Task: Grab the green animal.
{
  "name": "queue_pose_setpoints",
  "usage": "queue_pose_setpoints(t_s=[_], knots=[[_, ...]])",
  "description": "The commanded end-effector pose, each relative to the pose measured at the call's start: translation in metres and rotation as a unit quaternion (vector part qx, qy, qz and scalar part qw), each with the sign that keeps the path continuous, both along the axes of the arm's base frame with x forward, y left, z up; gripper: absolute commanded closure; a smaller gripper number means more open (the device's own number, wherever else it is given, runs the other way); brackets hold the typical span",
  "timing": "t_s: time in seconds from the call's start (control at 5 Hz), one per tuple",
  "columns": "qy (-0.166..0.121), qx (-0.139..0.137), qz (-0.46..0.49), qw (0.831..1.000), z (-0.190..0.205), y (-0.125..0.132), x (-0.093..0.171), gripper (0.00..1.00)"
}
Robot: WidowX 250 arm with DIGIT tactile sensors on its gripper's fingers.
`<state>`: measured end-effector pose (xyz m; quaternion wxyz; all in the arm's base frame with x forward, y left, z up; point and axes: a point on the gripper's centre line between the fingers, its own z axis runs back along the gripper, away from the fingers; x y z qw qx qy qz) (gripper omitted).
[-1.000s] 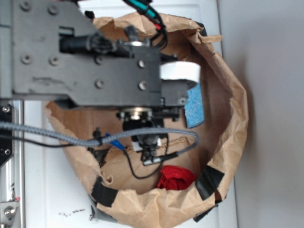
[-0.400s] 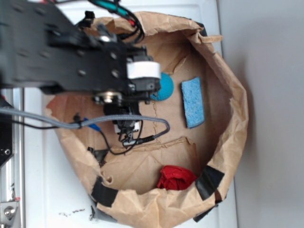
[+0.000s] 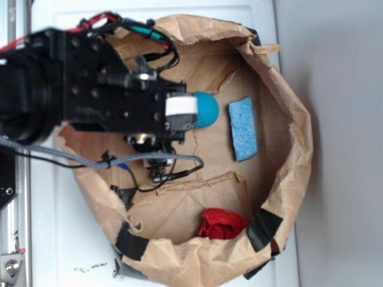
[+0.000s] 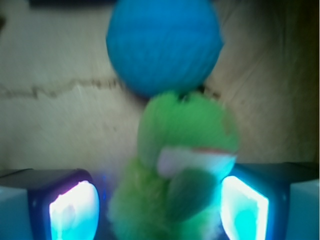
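Fingers (image 4: 75,207) of the claw (image 4: 160,207) stand spread, one either side of the green animal (image 4: 180,170), whose body runs lengthwise toward the blue ball (image 4: 164,46) just beyond; nothing gripped yet.

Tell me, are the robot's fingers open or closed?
Open. The fingers glow on either side of the green animal, not yet squeezing it.
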<state>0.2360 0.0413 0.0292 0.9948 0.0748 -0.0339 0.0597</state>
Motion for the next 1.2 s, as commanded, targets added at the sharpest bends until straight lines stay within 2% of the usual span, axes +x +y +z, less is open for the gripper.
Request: queue_pose_setpoints(t_s=[0.0, 0.2, 0.4, 0.6, 0.8, 1.0], knots=[[-0.029, -0.007, 0.007, 1.000, 0.011, 0.001, 0.006, 1.00], [-0.040, -0.007, 0.010, 0.999, 0.014, -0.001, 0.009, 1.00], [-0.047, -0.048, 0.003, 0.998, 0.053, -0.008, 0.001, 1.00], [-0.046, -0.073, 0.003, 0.996, 0.100, -0.014, -0.011, 1.00], [-0.037, -0.086, 0.026, 0.995, 0.123, -0.013, -0.010, 1.00], [-0.050, -0.076, 0.029, 0.995, 0.131, -0.015, -0.013, 1.00]])
